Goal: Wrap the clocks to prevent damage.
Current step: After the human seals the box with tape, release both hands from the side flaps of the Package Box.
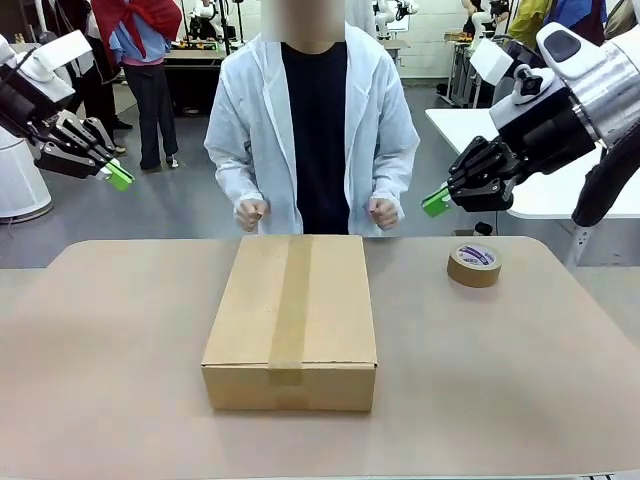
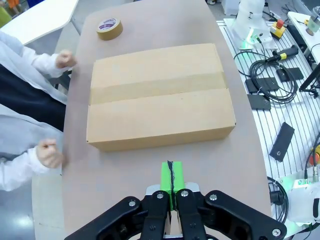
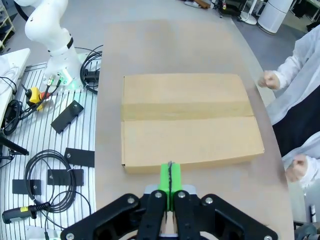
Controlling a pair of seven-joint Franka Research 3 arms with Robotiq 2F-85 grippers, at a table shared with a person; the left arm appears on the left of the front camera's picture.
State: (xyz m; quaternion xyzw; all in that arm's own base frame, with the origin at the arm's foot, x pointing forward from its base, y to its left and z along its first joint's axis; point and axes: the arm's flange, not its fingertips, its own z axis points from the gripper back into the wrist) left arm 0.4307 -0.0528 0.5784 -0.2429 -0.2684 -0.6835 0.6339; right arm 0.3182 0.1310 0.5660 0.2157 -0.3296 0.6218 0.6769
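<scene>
The clocks are hidden from view. A closed brown cardboard box, taped along its top seam, sits mid-table; it also shows in the wrist views. My left gripper hangs shut and empty, high above the table's left side. Above the right side, my right gripper is likewise shut with nothing in it. Both sets of green pads are pressed together.
A brown tape roll lies on the table at the far right. A person in a white coat stands at the far edge, both fists held near the table edge. Cables and black devices lie on the side racks.
</scene>
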